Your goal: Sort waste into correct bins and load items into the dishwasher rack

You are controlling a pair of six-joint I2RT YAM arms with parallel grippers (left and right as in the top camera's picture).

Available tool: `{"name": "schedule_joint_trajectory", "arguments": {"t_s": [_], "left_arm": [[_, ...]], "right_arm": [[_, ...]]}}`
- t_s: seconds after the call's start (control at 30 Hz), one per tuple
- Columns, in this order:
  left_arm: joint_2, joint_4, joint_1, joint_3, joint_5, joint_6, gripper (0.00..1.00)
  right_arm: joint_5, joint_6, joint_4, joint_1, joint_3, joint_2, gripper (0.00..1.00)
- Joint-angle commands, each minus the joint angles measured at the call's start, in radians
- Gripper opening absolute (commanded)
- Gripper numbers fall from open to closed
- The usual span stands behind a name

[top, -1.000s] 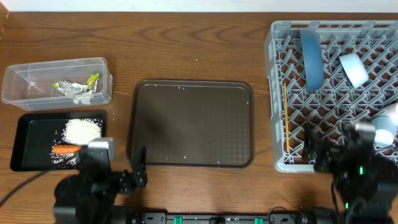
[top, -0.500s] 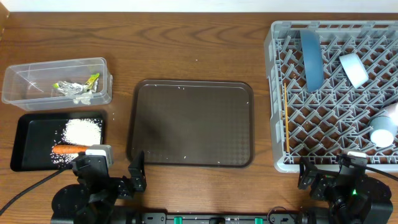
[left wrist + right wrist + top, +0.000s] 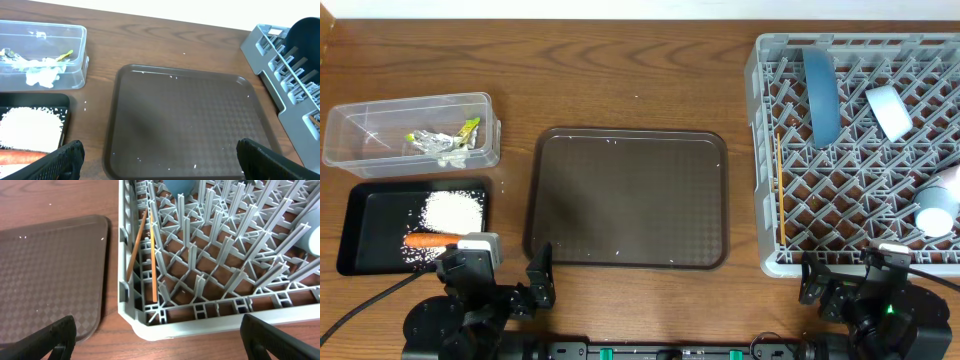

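One blue plate (image 3: 820, 95) and chopsticks (image 3: 779, 185) sit in the grey rack (image 3: 757, 70).

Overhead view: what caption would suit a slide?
Plate, cups and chopsticks sit in the rack; rice and carrot lie in the black tray.

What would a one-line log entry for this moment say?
left gripper: open, empty | right gripper: open, empty | plate, cups, chopsticks: in rack | rice, carrot: in black tray

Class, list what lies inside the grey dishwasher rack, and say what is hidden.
In the dishwasher rack: a blue plate on edge, a light-blue cup, a second cup, and chopsticks along its left wall. Its right edge runs out of view, so anything there goes unseen.
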Motion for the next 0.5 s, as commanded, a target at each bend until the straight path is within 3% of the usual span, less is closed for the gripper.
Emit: {"name": "schedule_joint_trajectory", "arguments": {"t_s": [0.0, 0.13, 0.33, 0.47], "left_arm": [[-0.003, 0.000, 0.003, -0.007, -0.012, -0.013, 0.98], [-0.003, 0.000, 0.003, -0.007, -0.012, -0.013, 0.98], [-0.003, 0.000, 0.003, -0.007, -0.012, -0.013, 0.98], [-0.003, 0.000, 0.003, -0.007, -0.012, -0.013, 0.98]], "right_arm": [[0.014, -0.003, 0.000, 0.010, -0.009, -0.030, 0.99], [0.014, -0.005, 0.073, 0.010, -0.049, -0.095, 0.99], [0.010, -0.005, 0.412, 0.018, -0.250, -0.243, 0.99], [0.010, -0.004, 0.685, 0.032, -0.390, -0.239, 0.99]]}}
